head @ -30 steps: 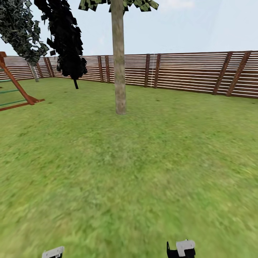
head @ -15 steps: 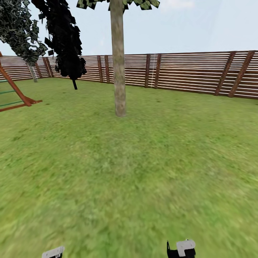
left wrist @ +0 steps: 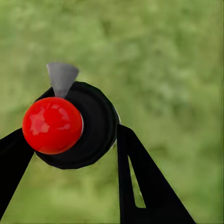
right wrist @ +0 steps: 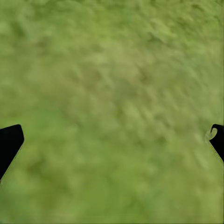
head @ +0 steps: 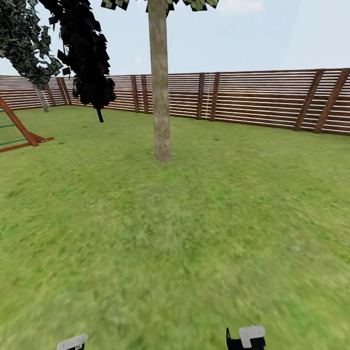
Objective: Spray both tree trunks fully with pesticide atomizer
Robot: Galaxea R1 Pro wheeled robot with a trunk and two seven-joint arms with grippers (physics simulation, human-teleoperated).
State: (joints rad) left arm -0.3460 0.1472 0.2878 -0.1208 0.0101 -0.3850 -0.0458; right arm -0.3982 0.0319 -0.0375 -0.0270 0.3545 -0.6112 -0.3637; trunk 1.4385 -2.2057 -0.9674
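One lawn: green floor (head: 194, 233) all around tree trunk (head: 160, 87)
Fence (head: 262, 99): brown slats, behind trunk
Tree trunk: thick, grey-brown, upright on grass, straight ahead
Dark tree (head: 90, 53): left of trunk, near fence
Left tool (left wrist: 77, 140): clamped on pesticide atomizer (left wrist: 74, 123), black body, red ball top, above grass
Right tool (right wrist: 112, 135): spread wide, nothing between fingers, over grass

You have nothing to read here: no lettering, label, brand, number or sign stands on the brown horizontal-slat wooden fence (head: 262, 99), on the thick grey-brown tree trunk (head: 160, 87), or on the black round object with the red ball (left wrist: 70, 126).
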